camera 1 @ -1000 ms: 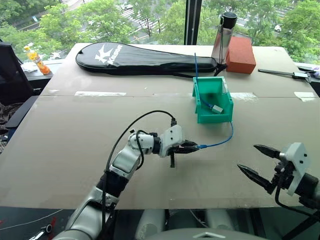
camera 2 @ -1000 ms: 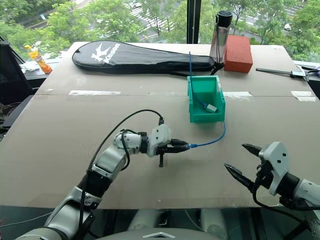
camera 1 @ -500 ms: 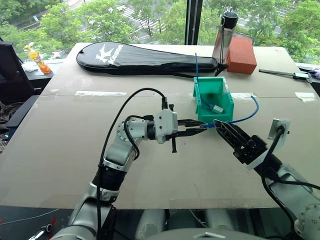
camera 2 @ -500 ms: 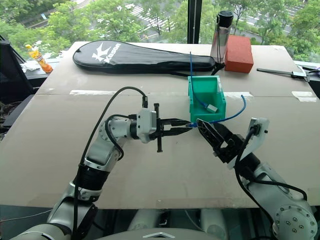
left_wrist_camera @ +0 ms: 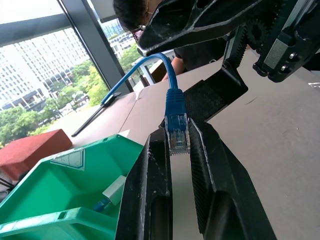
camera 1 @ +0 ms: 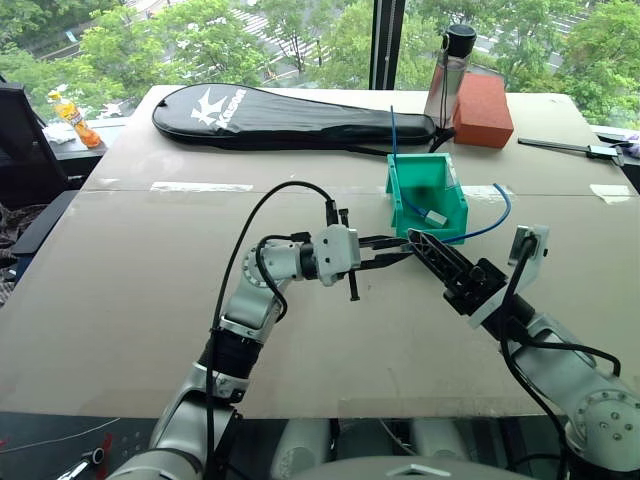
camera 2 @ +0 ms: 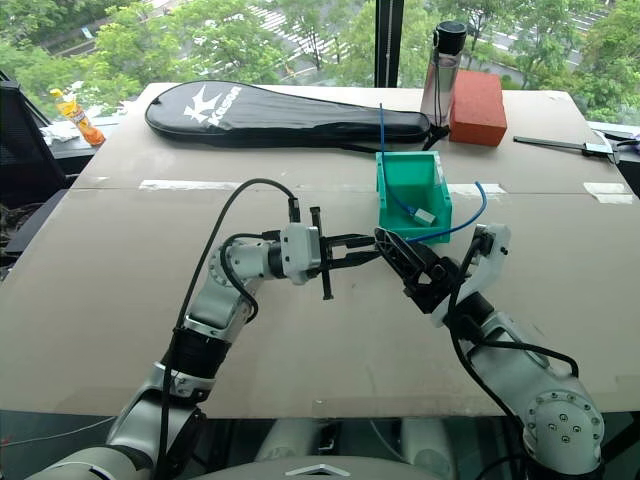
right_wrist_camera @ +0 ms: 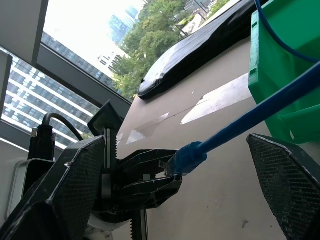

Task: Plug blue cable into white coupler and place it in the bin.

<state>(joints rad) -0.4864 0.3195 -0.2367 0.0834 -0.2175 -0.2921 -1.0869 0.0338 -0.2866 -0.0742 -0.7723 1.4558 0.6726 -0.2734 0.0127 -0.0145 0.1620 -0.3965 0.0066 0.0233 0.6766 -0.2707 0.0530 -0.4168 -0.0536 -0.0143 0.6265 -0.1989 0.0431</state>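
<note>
Gripping the small blue plug between its clenched black fingers, the left gripper (camera 1: 398,249) now holds one end of the blue cable (camera 1: 490,226) raised off the table, level and pointing toward the right arm, whereas a second ago it held that plug low near the tabletop. The bigger change is on the other side: the right gripper (camera 1: 432,250), which a second ago hung well off to the side near the table edge, has swung in and up, so its spread fingers now bracket the cable just beyond the left gripper's tips, closed on nothing. From there the cable arcs up to the right of the bin (camera 1: 443,229), just beyond both grippers, and ends loose in the air, while the white coupler (camera 1: 433,217) lies on the bin floor, seemingly already joined to a separate blue cable. This looks like a handover or a regrasp, so the free plug may soon be steered toward the coupler. Well beyond the left gripper lies a black racket case (camera 1: 285,115); past the bin stand a metal bottle (camera 1: 447,70) and a red-orange block (camera 1: 482,108). The bin's walls crowd any reach for the coupler.
</note>
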